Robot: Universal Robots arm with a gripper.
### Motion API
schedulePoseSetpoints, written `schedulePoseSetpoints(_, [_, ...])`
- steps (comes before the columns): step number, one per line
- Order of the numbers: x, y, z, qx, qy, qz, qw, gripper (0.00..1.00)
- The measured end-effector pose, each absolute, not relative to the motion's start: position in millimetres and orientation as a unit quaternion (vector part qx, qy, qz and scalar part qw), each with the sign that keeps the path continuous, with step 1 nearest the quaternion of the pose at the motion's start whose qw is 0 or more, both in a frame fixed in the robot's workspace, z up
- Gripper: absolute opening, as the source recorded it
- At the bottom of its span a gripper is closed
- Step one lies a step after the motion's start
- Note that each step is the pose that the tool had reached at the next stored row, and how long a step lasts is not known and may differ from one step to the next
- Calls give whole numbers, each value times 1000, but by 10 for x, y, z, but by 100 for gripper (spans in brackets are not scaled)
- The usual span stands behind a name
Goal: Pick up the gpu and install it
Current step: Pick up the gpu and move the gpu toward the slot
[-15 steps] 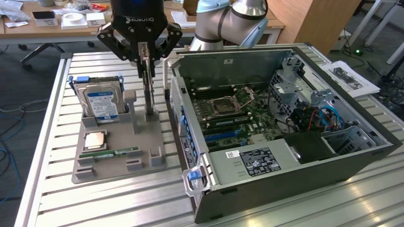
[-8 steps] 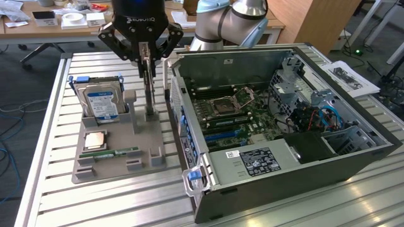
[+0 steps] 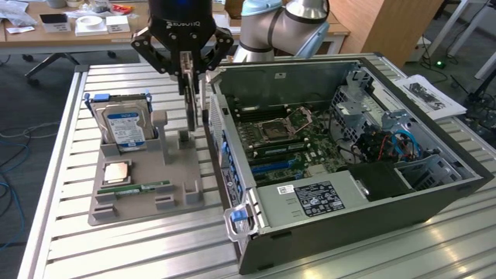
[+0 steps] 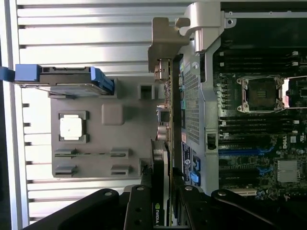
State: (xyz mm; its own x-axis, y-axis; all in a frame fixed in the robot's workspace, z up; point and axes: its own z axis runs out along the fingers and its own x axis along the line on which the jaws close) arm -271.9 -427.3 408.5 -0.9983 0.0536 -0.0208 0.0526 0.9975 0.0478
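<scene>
The gripper (image 3: 185, 65) is clenched on the gpu (image 3: 190, 99), its two fingers pressing the flat faces of the card at its upper edge. The gpu hangs upright and on edge, its long side running roughly level away from the gripper. It sits between the grey holder tray (image 3: 139, 204) and the open side of the computer case (image 3: 434, 195), just beside the case's outer wall. In the wrist view the card (image 4: 166, 122) appears edge-on, with its silvery metal end bracket (image 4: 165, 40) at the end away from the gripper (image 4: 164, 203). Whether the card's lower edge touches the tray's upright slot cannot be told.

On the tray, a hard drive (image 3: 124, 125) with a blue-white label stands in its blue carrier, a square processor (image 3: 118, 172) lies flat, and a narrow green memory stick (image 3: 144, 189) rests near it. The tray and case stand on a slatted metal desk (image 3: 116, 253), and the motherboard (image 3: 288, 138) lies exposed inside the case.
</scene>
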Motion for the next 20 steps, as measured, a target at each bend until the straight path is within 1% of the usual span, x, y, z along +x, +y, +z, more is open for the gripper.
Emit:
schedulePoseSetpoints(15, [-2317,-4272,4085,26,999,25,11,27])
schedulePoseSetpoints(18, [-1911,-4272,4085,26,999,25,11,27])
schedulePoseSetpoints(20, [-1796,-4272,4085,26,999,25,11,27])
